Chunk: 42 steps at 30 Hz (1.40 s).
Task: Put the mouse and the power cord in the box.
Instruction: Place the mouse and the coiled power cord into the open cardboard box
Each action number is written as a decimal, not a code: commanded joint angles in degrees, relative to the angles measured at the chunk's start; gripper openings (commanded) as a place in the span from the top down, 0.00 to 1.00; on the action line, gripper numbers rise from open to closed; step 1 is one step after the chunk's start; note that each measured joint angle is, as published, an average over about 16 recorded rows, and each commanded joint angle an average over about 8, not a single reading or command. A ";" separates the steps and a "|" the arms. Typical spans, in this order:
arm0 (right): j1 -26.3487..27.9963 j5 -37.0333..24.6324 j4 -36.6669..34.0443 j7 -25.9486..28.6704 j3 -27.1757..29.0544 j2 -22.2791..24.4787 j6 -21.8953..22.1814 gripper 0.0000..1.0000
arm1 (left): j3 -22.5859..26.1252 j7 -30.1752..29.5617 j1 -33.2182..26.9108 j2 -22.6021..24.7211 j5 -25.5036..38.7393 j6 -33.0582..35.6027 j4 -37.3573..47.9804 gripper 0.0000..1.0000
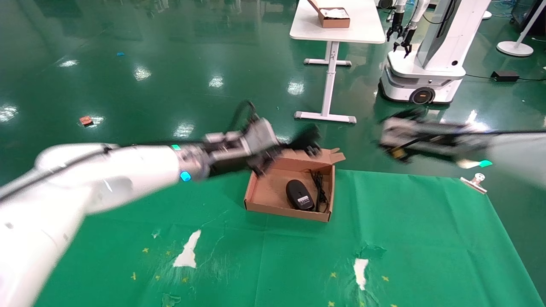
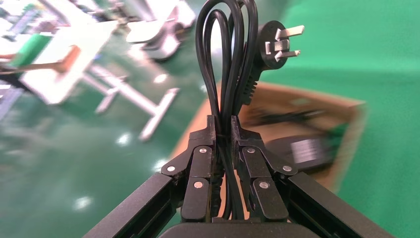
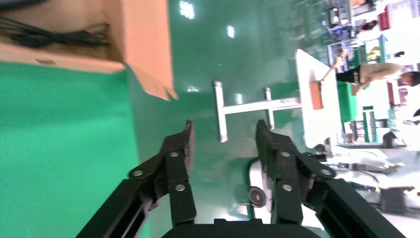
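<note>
A green cloth covers the table [image 1: 384,238] in the lower half of the head view, glossy green floor behind. At centre frame the box [image 1: 273,194] lies open, the mouse [image 1: 299,194] already laid inside. The power cord [image 2: 229,64] is pinched in folded loops by the left gripper [image 2: 224,130] just above the box's back flap, presumably for lowering in. The right gripper [image 3: 224,135], fingers apart and empty, is held at right, clear of the box.

The shallow brown box [image 1: 273,194] is matt cardboard; the oval black mouse [image 1: 299,194] is smooth plastic. The green floor [image 1: 170,64] looks glossy, the thick black rubbery power cord [image 2: 225,59] slightly shiny.
</note>
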 commanded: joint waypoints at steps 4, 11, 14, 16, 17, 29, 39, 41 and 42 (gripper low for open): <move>3.92 0.03 0.24 -0.82 0.05 5.25 -4.88 0.00 | 4.30 -5.35 3.86 -0.04 -3.09 3.75 -5.47 1.00; 7.43 -1.86 -0.04 -0.91 -1.35 9.23 -14.77 0.00 | 10.44 -13.27 4.22 -0.06 -5.69 -1.29 -7.91 1.00; 8.18 -2.33 -0.42 -0.62 -1.72 9.80 -18.38 0.00 | 13.14 -15.87 3.89 -0.04 -5.94 -6.23 -8.44 1.00; 8.50 -2.49 -0.67 -0.57 -1.84 9.91 -19.59 0.00 | 14.81 -17.75 3.69 -0.03 -6.34 -9.32 -8.70 1.00; 8.61 -2.53 -0.79 -0.59 -1.88 9.92 -19.85 0.00 | 15.60 -18.65 3.61 -0.03 -6.62 -10.62 -8.88 1.00; 9.29 -2.66 -1.50 -0.96 -2.00 10.19 -20.79 0.00 | 20.44 -24.00 2.98 0.06 -10.16 -16.71 -11.54 0.00; 8.88 -2.50 -1.16 -0.70 -1.90 10.05 -20.43 0.00 | 19.04 -23.73 3.45 -0.61 -9.86 -15.49 -11.42 0.00; 8.24 -1.99 -0.25 0.11 -1.65 10.31 -20.66 0.00 | 18.29 -23.97 4.03 -1.42 -10.36 -14.54 -12.32 0.00; 7.73 -1.58 0.45 0.73 -1.45 10.49 -20.83 0.00 | 17.76 -24.13 4.43 -1.97 -10.67 -13.88 -12.91 0.00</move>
